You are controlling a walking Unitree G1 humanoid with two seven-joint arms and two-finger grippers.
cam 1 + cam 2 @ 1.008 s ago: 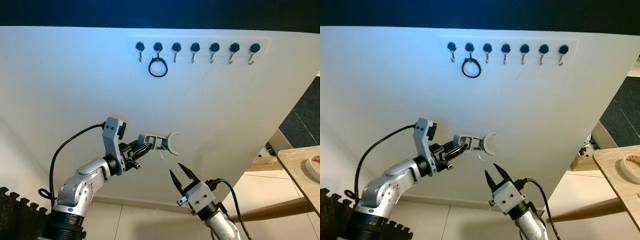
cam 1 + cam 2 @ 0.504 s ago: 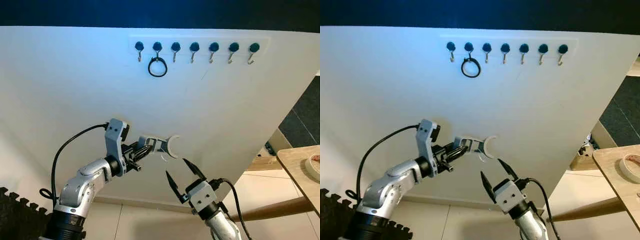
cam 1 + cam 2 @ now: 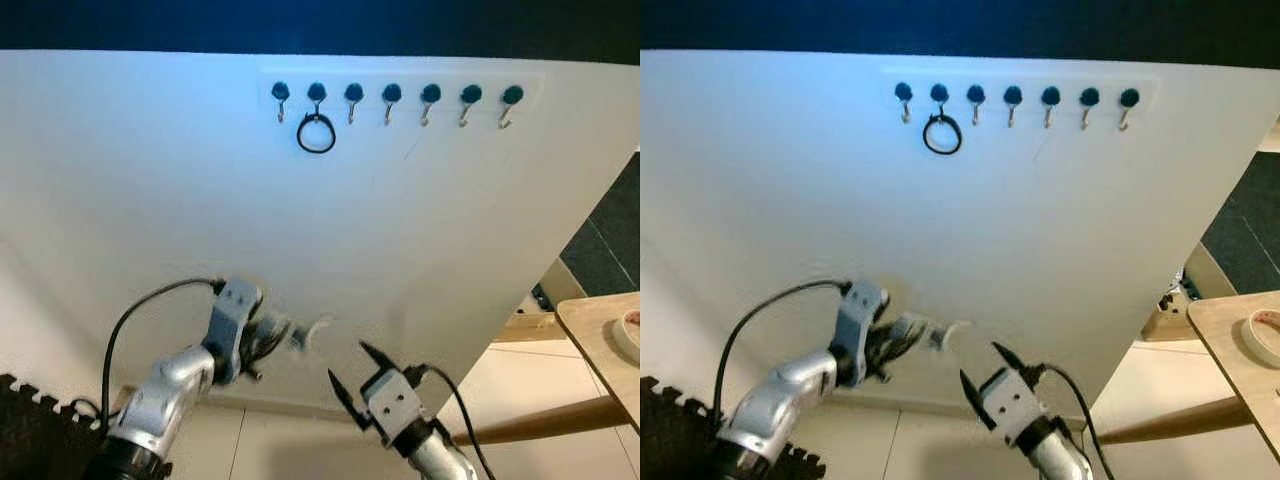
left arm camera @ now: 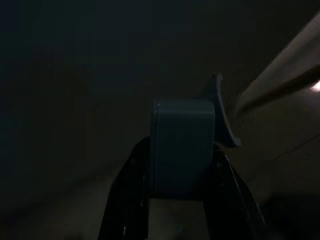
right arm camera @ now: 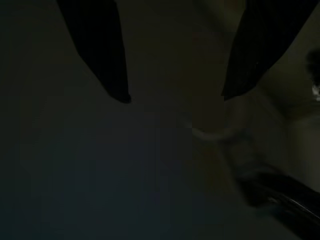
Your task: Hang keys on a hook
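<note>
1. left gripper, lower left of frame, clamped on keys, blurred.
2. right gripper, fingers apart, just below-right of keys.
3. hooks far above at top centre; left arm nearer.

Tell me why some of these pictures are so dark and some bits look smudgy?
Left eye view: the silver left arm's gripper and its pale grey plastic key holder are motion-blurred; the row of black-knobbed wall hooks stays sharp. Both wrist views: very dark, in shade, showing only black fingers and faint shapes.
</note>
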